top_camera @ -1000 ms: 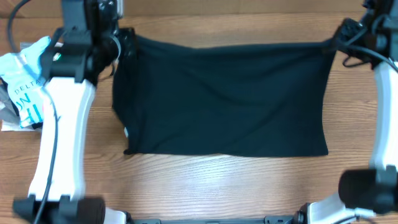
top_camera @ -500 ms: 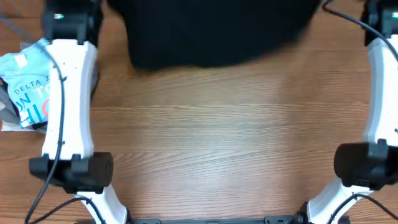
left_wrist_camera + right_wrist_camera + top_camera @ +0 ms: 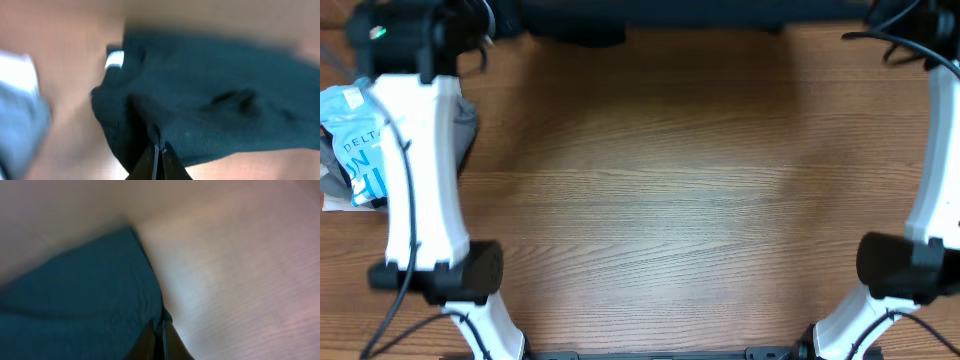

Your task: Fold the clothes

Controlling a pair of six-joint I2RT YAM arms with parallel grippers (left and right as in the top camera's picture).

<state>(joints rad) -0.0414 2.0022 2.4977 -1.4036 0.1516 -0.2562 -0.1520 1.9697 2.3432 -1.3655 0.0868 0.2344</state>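
Overhead, blue shirt (image 3: 344, 140) reading "DELT"; in the left wrist view, white tag (image 3: 114, 61) on dark garment (image 3: 215, 115).

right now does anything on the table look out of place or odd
The dark fabric garment is rumpled and almost out of the overhead view at its top edge, pinched by the left fingers and right fingers. A folded light blue printed shirt lies at the left edge, apart from it.

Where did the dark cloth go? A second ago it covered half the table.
Both arms lifted the dark cloth into the air toward the far edge of the table; only a strip shows from overhead. The left gripper and right gripper stay shut on it. The blue-and-white shirt has not moved.
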